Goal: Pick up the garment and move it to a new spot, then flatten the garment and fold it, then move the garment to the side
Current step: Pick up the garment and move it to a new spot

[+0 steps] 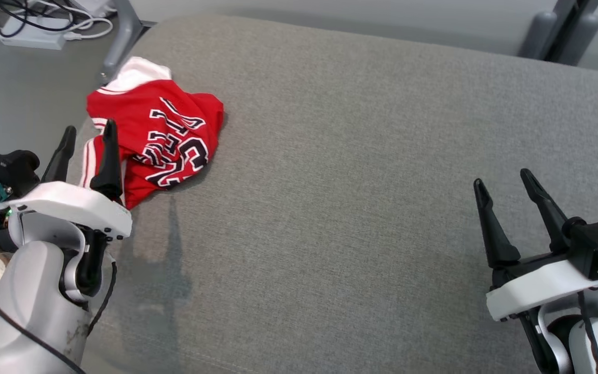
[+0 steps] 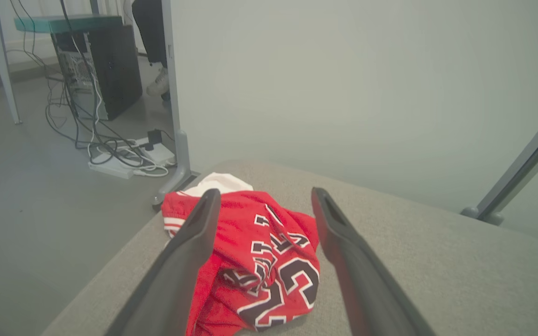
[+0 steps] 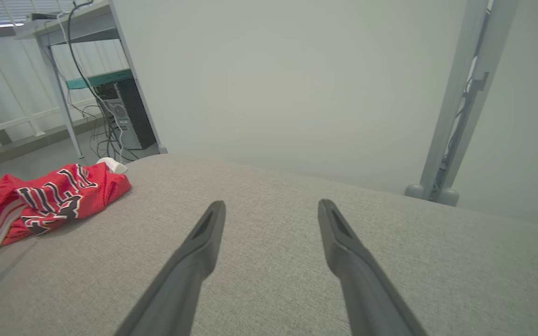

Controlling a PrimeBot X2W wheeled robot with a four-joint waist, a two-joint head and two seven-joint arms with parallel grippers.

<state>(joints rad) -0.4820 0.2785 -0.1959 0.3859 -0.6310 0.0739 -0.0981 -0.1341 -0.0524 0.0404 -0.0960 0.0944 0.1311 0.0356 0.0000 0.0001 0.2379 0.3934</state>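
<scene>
**Head view.** Item: red basketball jersey (image 1: 159,140), crumpled in a heap at the far left corner of the grey fabric-covered tabletop (image 1: 356,182), with its white trim toward the edge. Left claw (image 1: 90,128): jaws spread, empty, fingers pointing at the heap's near left side, forearm low by the corner. Right claw (image 1: 503,177): jaws spread, empty, well apart from the jersey, over bare fabric.

**Left wrist view.** The jersey (image 2: 269,261) lies between and beyond the fingers of my left claw (image 2: 265,192); I see no contact. The step in hand, as I judge it, is the first pick-up. I would descend onto a raised fold, pinch cloth only, and lift clear before carrying it toward the middle.

**Right wrist view.** Right claw (image 3: 272,203) is held level above the tabletop, with the jersey (image 3: 49,200) far off to its left.
</scene>
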